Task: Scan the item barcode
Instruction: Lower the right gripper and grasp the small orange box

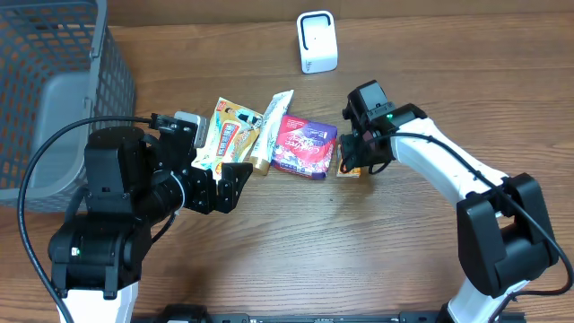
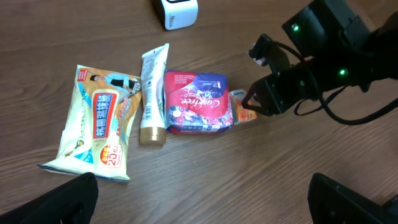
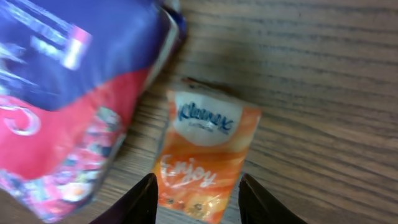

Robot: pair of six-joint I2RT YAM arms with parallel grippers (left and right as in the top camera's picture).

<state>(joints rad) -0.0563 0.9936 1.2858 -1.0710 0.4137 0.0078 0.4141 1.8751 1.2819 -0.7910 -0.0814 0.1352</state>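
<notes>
left claw (image 1: 222, 184) gapes wide, holds nothing. orange tissue pack (image 3: 202, 155) lies flat on tabletop (image 1: 359, 260), just right of red pack (image 1: 305, 146). right claw (image 3: 198, 200) part-open, straddling it, no grip yet. risk: thin slick pack slips out, or a finger snags red pack too.

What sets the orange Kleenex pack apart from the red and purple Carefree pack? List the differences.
Size: the Kleenex pack is smaller than the Carefree pack. Colour: the Kleenex pack is orange; the Carefree pack is red and purple. State: the right gripper straddles the Kleenex pack, while no gripper is at the Carefree pack. Both lie flat on the table, side by side.
</notes>
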